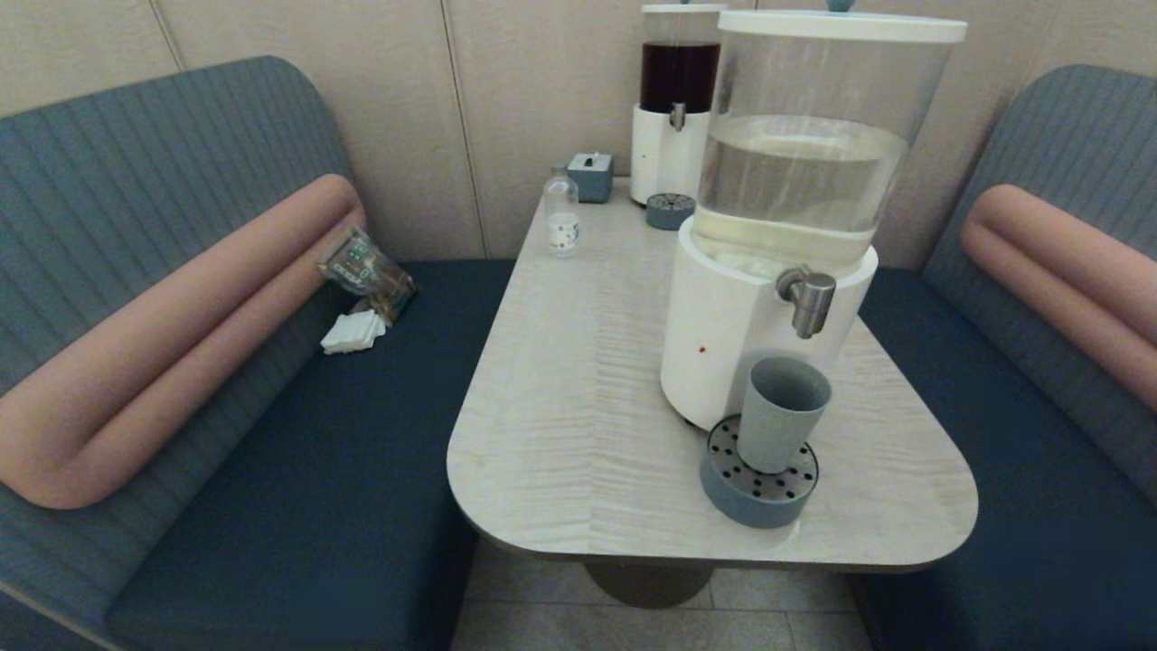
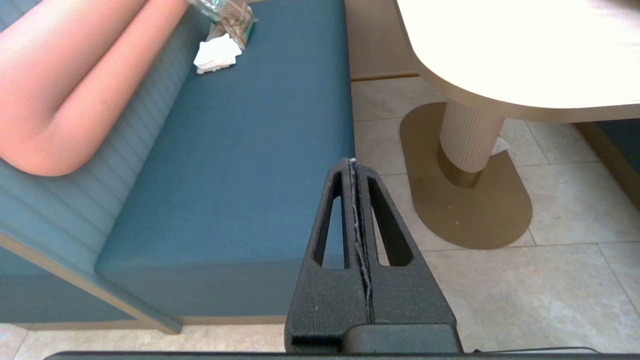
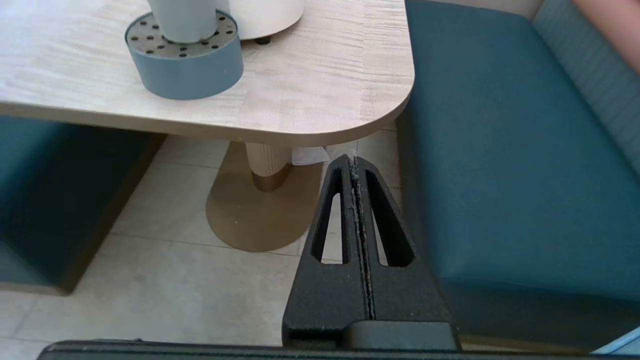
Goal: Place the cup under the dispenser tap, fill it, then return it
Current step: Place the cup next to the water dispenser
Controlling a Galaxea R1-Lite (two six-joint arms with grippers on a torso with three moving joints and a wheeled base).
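Both grippers hang below the level of the table [image 1: 578, 380], well apart from the cup [image 1: 779, 414]. Seen from its own wrist camera, the right gripper [image 3: 354, 162] has its two black fingers pressed flat together with nothing between them, poised over the tiled floor off the table's near right corner, between the table edge and the blue bench seat [image 3: 505, 150]. Likewise, the left gripper [image 2: 352, 162] is closed on nothing, hovering by the front edge of the opposite bench seat [image 2: 235, 165], short of the table's near left corner. Neither arm appears in the head view. On the tabletop, the grey-blue cup stands upright on the round perforated drip tray [image 1: 757, 484] near the table's near right corner, hard against the white base of the large clear-tank dispenser [image 1: 777, 208]. Its open mouth sits directly beneath the dispenser tap [image 1: 807, 300], with a clear gap between them.
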